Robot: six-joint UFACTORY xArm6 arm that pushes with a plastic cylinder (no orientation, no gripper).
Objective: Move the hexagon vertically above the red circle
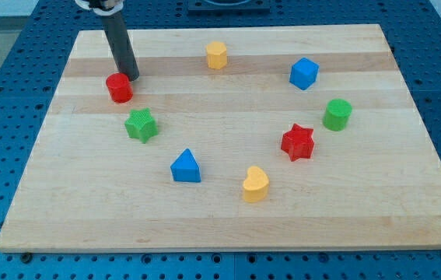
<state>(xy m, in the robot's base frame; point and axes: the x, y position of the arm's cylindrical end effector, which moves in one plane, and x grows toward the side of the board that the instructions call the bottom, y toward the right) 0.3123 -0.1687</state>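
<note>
Resting on the wooden counter (228,210), eight coloured blocks form a loose ring. My tip (132,77) stands at the 1 o'clock edge of the red circle (119,88), touching or nearly so; the contact itself is hard to make out. The arm ends in a plain rod, so there are no fingers to read as wide or narrow. The yellow hexagon (217,55) sits near the top edge of the counter, at about 2 o'clock from the red circle and well apart from it. The green star (141,125) lies near the red circle at its 5 o'clock. The blue triangle (186,167) and yellow heart (256,184) occupy the lower middle. The red star (298,142), green cylinder (337,114) and blue cube (303,73) lie toward 3 o'clock of the counter.
</note>
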